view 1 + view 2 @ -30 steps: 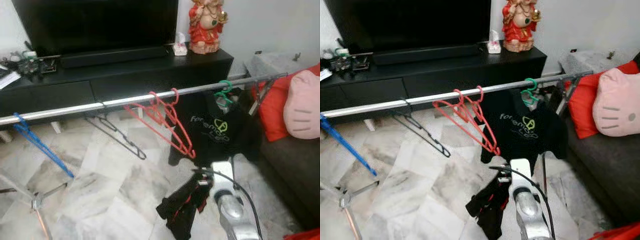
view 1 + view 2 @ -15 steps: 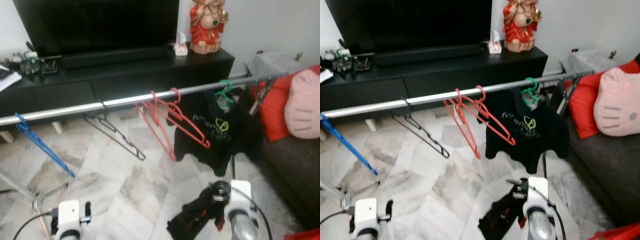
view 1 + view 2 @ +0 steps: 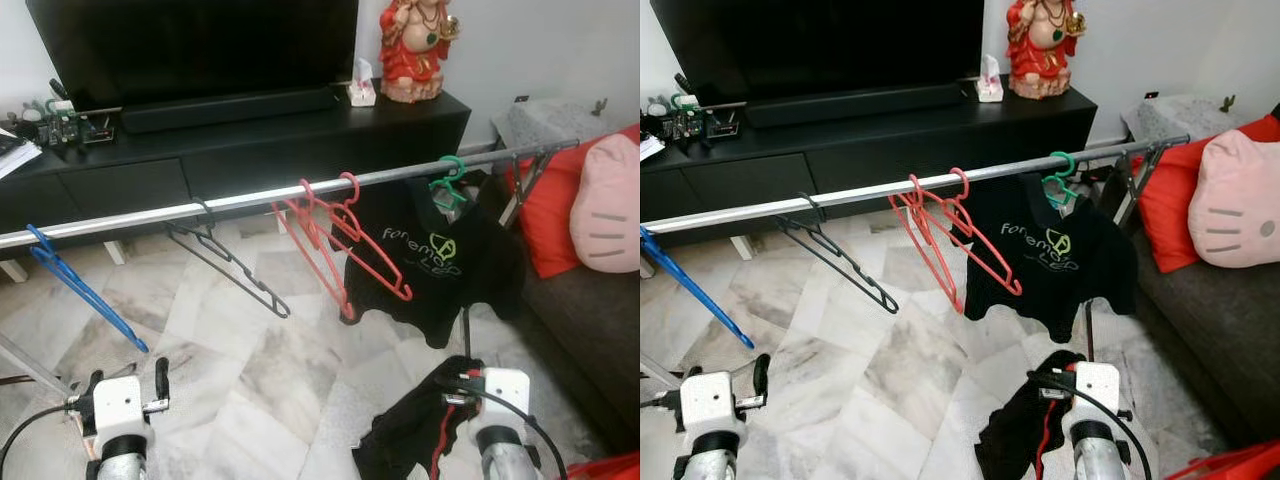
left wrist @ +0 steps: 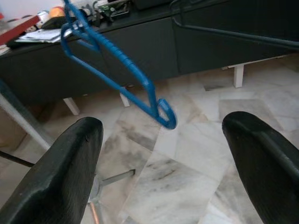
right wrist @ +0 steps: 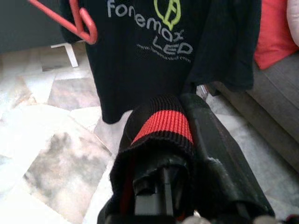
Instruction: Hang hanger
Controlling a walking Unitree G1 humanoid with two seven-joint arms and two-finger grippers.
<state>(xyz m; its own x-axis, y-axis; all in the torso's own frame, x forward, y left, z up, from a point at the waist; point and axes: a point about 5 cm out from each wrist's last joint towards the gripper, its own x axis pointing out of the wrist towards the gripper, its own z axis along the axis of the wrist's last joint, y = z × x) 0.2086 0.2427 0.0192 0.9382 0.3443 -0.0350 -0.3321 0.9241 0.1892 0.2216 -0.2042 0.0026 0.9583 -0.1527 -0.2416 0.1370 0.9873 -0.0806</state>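
A silver rail [image 3: 250,198] crosses the room at chest height. From left to right it carries a blue hanger [image 3: 82,292], a black hanger [image 3: 232,268], two red hangers [image 3: 345,245] and a green hanger [image 3: 450,186] holding a black printed T-shirt [image 3: 440,268]. Low on the right, my right gripper [image 5: 163,186] is shut on a black garment with red trim [image 3: 415,440], which drapes over one finger and hides it. My left gripper [image 4: 163,140] is open and empty at the lower left, below the blue hanger [image 4: 117,60].
Behind the rail stands a black TV console [image 3: 250,150] with a red statue [image 3: 410,50]. A grey sofa [image 3: 590,330] with red and pink cushions is on the right. The rack's metal leg [image 3: 30,365] runs across the marble floor at the lower left.
My right gripper has drawn back toward me, still holding the black garment. My left arm has come up into view. The two red hangers have swung and spread apart.
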